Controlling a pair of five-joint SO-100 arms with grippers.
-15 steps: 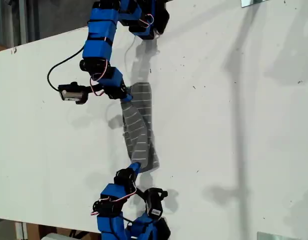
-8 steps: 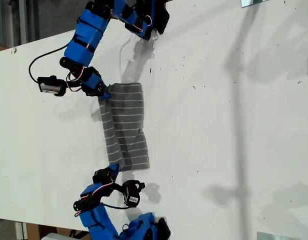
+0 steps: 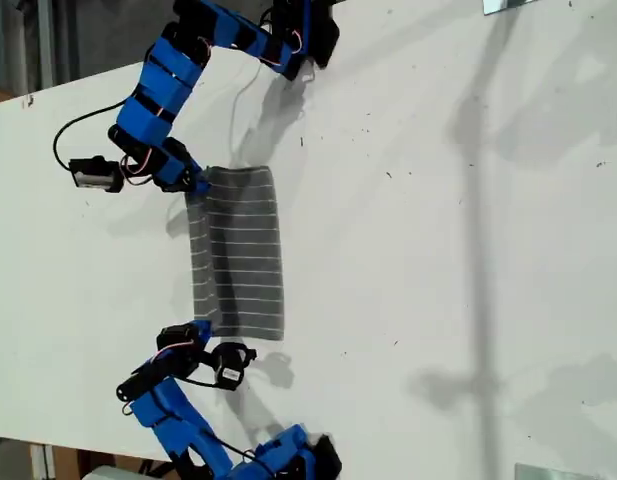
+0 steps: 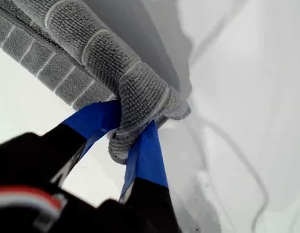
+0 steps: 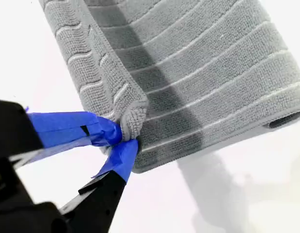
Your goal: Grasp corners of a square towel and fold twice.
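The grey striped towel (image 3: 238, 255) lies as a doubled rectangle on the white table (image 3: 438, 250), with its folded edge toward the exterior view's right. My first gripper (image 3: 196, 186) is shut on the corner nearest the exterior view's top left; the first wrist view shows this corner (image 4: 140, 109) bunched between the blue-taped jaws of the first gripper (image 4: 123, 126). My second gripper (image 3: 201, 328) is shut on the corner at the exterior view's lower left. In the second wrist view that corner (image 5: 132, 114) is pinched by the second gripper (image 5: 123, 138), with the towel (image 5: 203, 63) spreading away beyond it.
The arm bases stand at the table's edges at the exterior view's top (image 3: 288, 40) and bottom (image 3: 288, 455). A black cable (image 3: 73, 135) loops beside the first arm. Metal brackets (image 3: 508, 5) sit at the exterior view's right corners. The table runs out of the exterior view's left side.
Both grippers have moved toward the exterior view's left, drawing the held corners with them. The towel went from a narrow crumpled strip to a wider, flatter rectangle.
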